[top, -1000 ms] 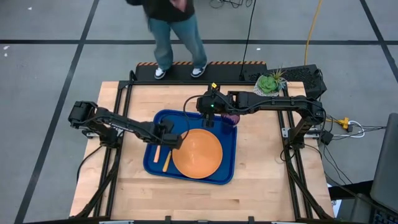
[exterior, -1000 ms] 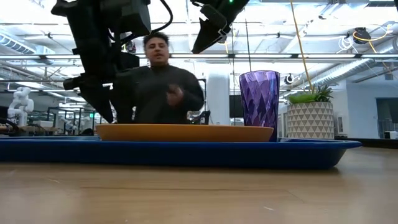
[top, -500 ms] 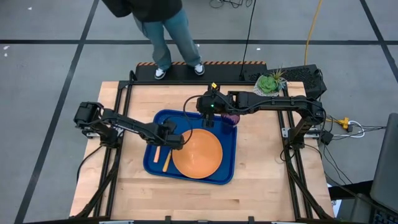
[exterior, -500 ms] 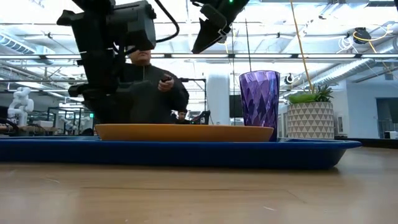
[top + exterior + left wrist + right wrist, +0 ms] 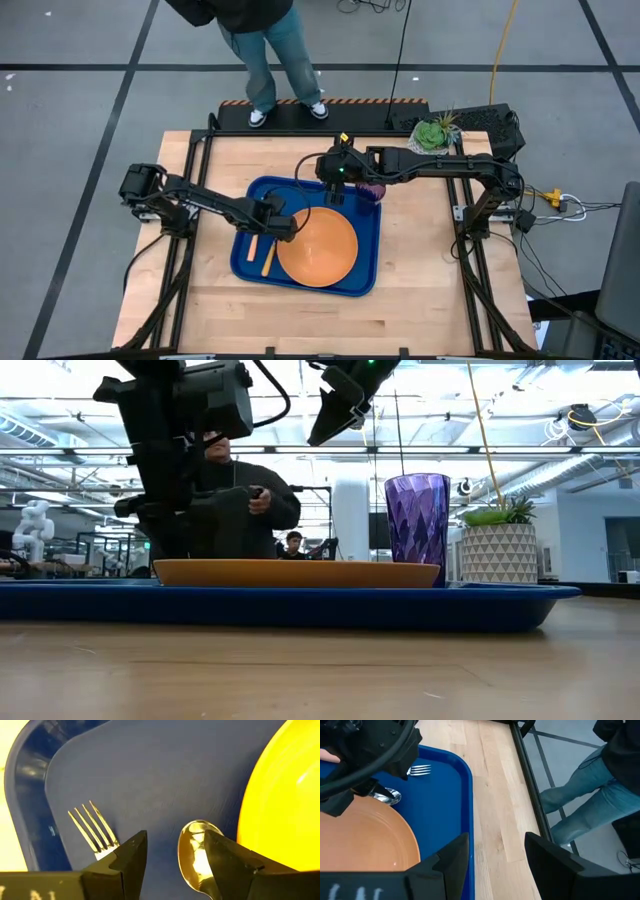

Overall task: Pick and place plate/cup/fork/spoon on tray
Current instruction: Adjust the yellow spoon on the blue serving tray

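Fork (image 5: 253,246) and spoon (image 5: 268,259) lie side by side on the tray's (image 5: 365,284) left part, long axes near parallel, heads toward the far edge; plate (image 5: 318,247) beside them, cup (image 5: 374,189) in the far right corner. Left hand (image 5: 281,226) released over the spoon, right hand (image 5: 334,192) released above the far edge. Left arm lowered slightly, right arm unmoved; person (image 5: 262,40) shifted

We find no legible text, label, brand, number or sign on any surface in the four current views.
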### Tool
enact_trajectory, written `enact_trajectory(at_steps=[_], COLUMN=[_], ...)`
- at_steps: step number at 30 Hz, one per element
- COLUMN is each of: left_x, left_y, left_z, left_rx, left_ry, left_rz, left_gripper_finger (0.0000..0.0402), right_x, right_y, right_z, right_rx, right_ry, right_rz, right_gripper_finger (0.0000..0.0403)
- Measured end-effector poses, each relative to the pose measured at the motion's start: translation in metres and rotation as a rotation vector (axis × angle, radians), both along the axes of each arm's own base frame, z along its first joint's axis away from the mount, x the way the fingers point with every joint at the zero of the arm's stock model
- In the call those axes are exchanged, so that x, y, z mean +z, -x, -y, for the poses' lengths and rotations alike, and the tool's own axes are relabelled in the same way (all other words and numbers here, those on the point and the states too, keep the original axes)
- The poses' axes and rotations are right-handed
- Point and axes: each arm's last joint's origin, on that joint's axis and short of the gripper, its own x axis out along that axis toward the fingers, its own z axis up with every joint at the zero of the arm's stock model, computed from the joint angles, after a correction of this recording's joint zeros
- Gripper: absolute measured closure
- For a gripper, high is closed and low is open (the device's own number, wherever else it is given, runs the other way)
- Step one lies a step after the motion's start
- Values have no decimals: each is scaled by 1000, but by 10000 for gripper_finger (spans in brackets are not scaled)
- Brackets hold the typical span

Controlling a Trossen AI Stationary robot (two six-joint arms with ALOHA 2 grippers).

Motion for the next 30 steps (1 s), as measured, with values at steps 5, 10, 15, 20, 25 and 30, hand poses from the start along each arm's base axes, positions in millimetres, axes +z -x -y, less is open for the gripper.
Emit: enact_trajectory(at_steps=[5, 10, 15, 20, 25, 30], left_x=[0, 0, 0, 0, 0, 0], left_y=[1, 4, 4, 3, 1, 0], left_z=[0, -2, -4, -3, 0, 0], left_rx=[0, -3, 3, -2, -20, -49], left_ry=[-15, -43, -45, -27, -3, 4], left_rz=[-8, -42, -47, -33, -17, -19], left_gripper_finger=[202, 201, 202, 201, 201, 201], right_x=[0, 0, 0, 0, 0, 0], right_y=[0, 0, 0, 0, 0, 0], right_z=[0, 0, 0, 0, 0, 0], right_rx=[-1, -1, -1, -1, -1, -2], right_ry=[0, -1, -1, -1, 0, -1], right_rz=[0, 0, 0, 0, 0, 0], right_gripper_finger=[218, 218, 218, 218, 218, 218])
